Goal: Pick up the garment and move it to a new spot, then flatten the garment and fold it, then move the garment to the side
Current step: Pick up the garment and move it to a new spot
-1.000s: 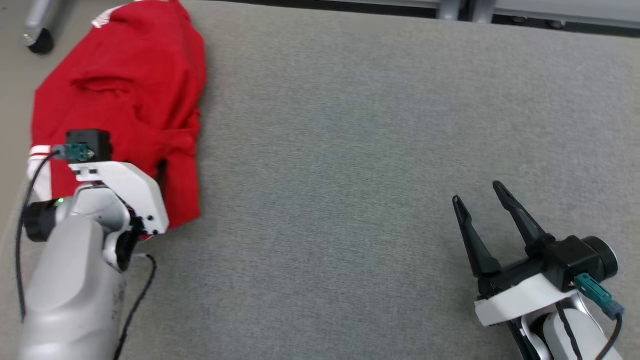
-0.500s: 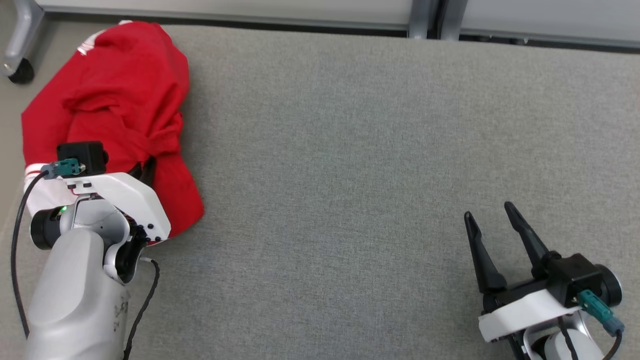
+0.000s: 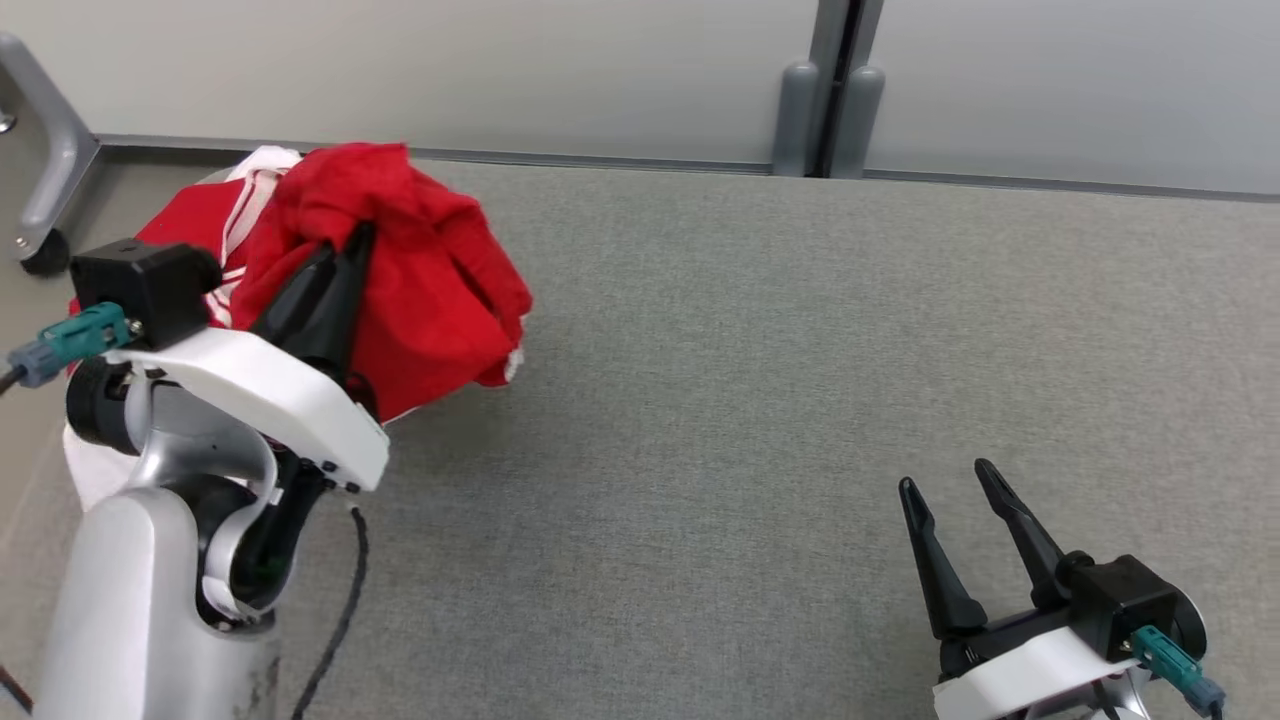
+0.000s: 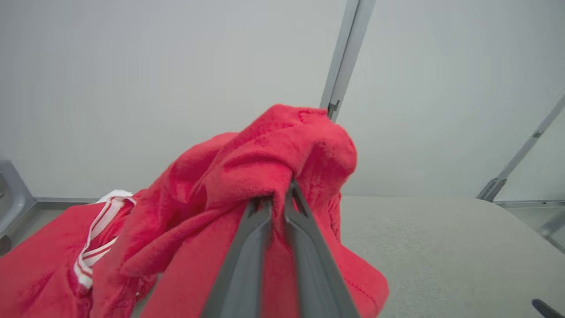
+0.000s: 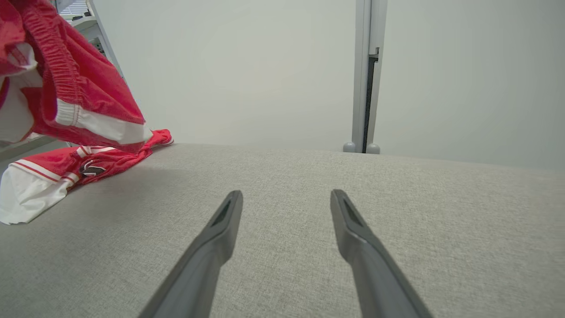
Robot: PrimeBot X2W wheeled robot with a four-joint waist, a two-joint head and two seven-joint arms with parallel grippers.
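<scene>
A red garment (image 3: 420,290) with white stripes hangs bunched at the far left of the grey table (image 3: 760,400). My left gripper (image 3: 345,250) is shut on a fold near its top, holding it up off the surface. The left wrist view shows the garment (image 4: 247,176) pinched between the two closed fingers (image 4: 247,247), cloth draping down both sides. Another red and white garment (image 5: 57,172) still rests on the table. My right gripper (image 3: 945,480) stands open near the table's front right, nothing between its fingers (image 5: 212,238).
A pale wall (image 3: 500,70) with a grey vertical post (image 3: 830,90) runs behind the table's far edge. A grey frame leg with a caster (image 3: 40,150) stands at the far left. The table's middle and right are bare grey fabric.
My left gripper has shut on the garment and lifted it off the table. The head camera has tilted up, bringing the wall into view. The right gripper stays open.
</scene>
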